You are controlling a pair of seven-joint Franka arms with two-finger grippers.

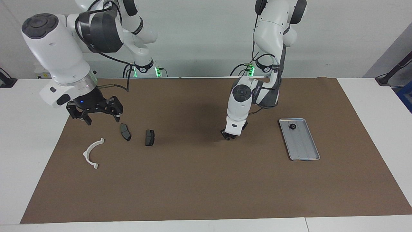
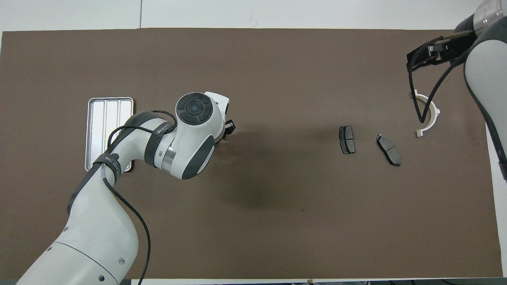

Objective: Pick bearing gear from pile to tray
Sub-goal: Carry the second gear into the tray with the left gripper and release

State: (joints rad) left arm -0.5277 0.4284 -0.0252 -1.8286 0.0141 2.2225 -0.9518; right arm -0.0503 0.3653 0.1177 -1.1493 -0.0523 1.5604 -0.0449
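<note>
Pale wall [image 1: 199,38], white worktop [image 1: 32,138] under brown mat [image 1: 206,187]. Right claw [image 1: 100,120] spread, raised over mat. Left claw [image 1: 228,136] low, state unclear. Pile [image 1: 128,135] near right arm; tray [image 1: 299,139] near left, holding black piece [image 1: 292,126].

My two arms are glossy white shells with dark grey, almost black, bands and pads at the joints. Each wrist joint ends in a round dark cap with a ring pattern on top. The right arm [image 1: 61,54] has a brushed silver collar above its black gripper mount, where a small blue light glows. The left arm [image 1: 239,103] carries a grey band with white lettering that I cannot read. Black cables loop along both arms, strapped down in places. At both bases I see black collars lit by green lights. Small round screw recesses dot the lower white link in the overhead view.
</note>
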